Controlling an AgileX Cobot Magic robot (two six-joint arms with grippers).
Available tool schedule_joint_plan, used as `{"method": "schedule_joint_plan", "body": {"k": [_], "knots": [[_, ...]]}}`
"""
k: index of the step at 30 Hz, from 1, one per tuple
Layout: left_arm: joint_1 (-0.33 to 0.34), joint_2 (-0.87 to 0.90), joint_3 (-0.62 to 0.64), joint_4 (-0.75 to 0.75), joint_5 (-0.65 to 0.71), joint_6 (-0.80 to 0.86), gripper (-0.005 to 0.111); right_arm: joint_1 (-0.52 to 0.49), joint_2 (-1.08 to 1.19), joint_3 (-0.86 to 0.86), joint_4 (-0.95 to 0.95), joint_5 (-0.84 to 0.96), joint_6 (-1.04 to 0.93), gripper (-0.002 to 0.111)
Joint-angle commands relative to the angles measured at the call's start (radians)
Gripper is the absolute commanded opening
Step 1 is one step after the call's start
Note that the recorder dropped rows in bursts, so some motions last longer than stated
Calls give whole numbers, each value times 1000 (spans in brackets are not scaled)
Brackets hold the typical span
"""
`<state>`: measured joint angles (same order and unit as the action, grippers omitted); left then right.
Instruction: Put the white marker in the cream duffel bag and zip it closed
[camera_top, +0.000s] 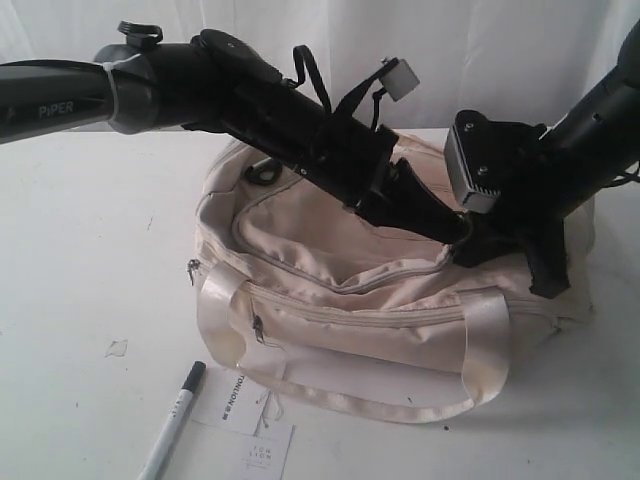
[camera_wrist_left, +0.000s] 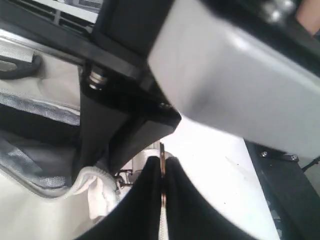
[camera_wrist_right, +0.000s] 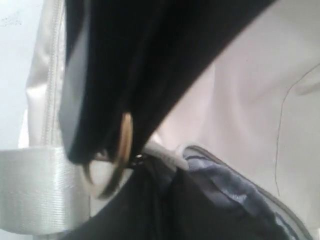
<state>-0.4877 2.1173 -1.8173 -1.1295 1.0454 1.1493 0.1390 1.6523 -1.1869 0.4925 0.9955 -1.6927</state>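
Far left, the left arm (camera_top: 60, 100) reads "PiPER". White marker (camera_top: 172, 420) lies outside the cream duffel bag (camera_top: 400, 330), on the table (camera_top: 70, 250) by its front edge, cap toward the bag. Paper tags (camera_top: 250, 430) sit just beside it, one reading "TONLION". Free table left of the bag. Left gripper (camera_wrist_left: 162, 190) is pinched tight on a thin metal tab (camera_wrist_left: 162, 160) at the bag's right zip end. Right gripper (camera_top: 478, 245) is alongside, its view blurred; it's nearly closed, can't tell its hold.
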Motion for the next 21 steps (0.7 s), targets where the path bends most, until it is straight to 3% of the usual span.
{"method": "schedule_joint_plan", "body": {"k": [1,5,9,12,21], "knots": [[-3,-16,3,-32,51,5,0,0,-4,4,-36,-129,193,0],[2,-16,3,63,41,-57,0,0,-4,4,-271,-235,473,0],[49,-16,3,200,76,-164,0,-22,-4,4,-315,-256,630,0],[94,-18,3,205,123,-197,0,-71,-4,4,-315,-289,843,0],[126,-24,6,79,176,-165,0,-100,-4,4,-244,-287,909,0]]}}
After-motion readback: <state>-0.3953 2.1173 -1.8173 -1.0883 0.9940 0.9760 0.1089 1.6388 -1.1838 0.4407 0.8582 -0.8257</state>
